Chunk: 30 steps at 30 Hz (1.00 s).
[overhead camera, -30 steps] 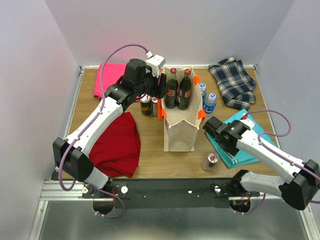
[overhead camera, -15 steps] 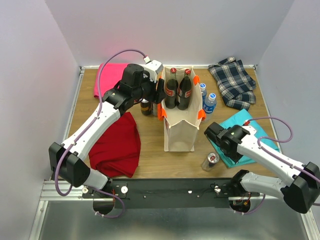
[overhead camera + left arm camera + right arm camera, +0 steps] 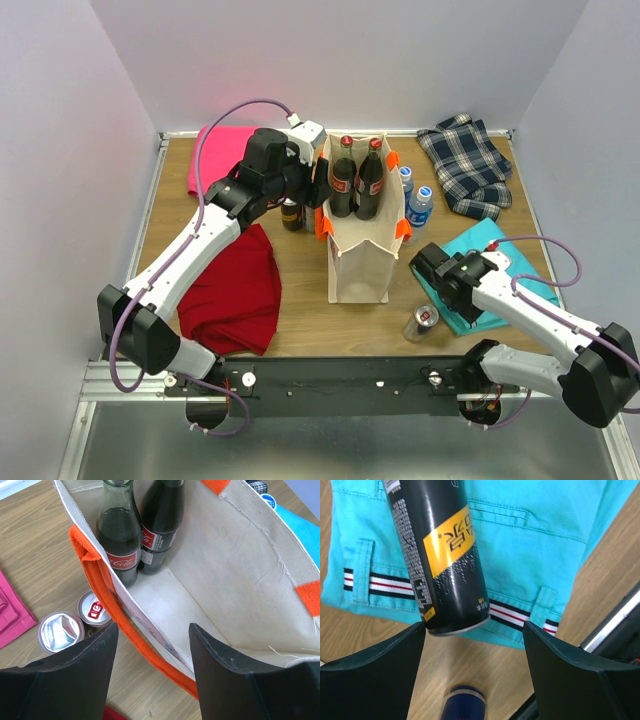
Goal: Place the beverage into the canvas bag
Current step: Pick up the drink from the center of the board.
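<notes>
- bag (image 3: 358,262) upright mid-table, two cola bottles (image 3: 120,535) inside (far end)
- left gripper (image 3: 152,630) open, straddling the bag's left wall and orange strap (image 3: 107,600)
- right gripper (image 3: 474,626) open over teal cloth (image 3: 530,545)
- black can (image 3: 437,555) lying on that cloth, not gripped, outside the bag

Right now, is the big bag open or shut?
Open. The canvas bag has its top spread wide, and you can see two cola bottles standing upright inside it.

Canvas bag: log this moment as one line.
left claw open at canvas bag rim, empty | cola bottles two, upright in bag | right claw open around black can, teal cloth beneath
</notes>
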Motion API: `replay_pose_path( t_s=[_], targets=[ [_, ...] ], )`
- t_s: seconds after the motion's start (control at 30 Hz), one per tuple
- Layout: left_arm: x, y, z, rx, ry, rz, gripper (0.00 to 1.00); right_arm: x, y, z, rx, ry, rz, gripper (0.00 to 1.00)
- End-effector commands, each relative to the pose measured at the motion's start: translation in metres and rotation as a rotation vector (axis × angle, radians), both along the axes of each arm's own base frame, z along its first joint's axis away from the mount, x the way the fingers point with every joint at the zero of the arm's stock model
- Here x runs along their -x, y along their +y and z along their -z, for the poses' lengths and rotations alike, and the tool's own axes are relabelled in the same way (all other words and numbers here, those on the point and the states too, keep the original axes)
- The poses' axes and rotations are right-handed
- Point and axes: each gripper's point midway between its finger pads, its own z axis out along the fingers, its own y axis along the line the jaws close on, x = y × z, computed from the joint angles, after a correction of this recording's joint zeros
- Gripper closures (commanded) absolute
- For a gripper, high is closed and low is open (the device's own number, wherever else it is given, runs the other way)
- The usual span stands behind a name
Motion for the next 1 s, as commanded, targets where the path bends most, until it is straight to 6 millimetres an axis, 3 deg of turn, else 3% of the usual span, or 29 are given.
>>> replay_pose_path(
  t_s=[0.0,0.3,0.97],
  targets=[
    [0.003,0.005,-0.016,0.027,-0.041,-0.009,0.32,-0.014,-0.006,0.003,0.022,-0.048,0.003,0.14],
    [0.004,0.006,-0.016,0.013,-0.046,-0.007,0.32,-0.025,-0.003,0.010,0.012,-0.034,-0.022,0.14],
    [0.004,0.012,-0.015,-0.008,-0.057,-0.020,0.32,-0.026,0.001,0.026,-0.024,0.036,-0.049,0.22]
  ],
)
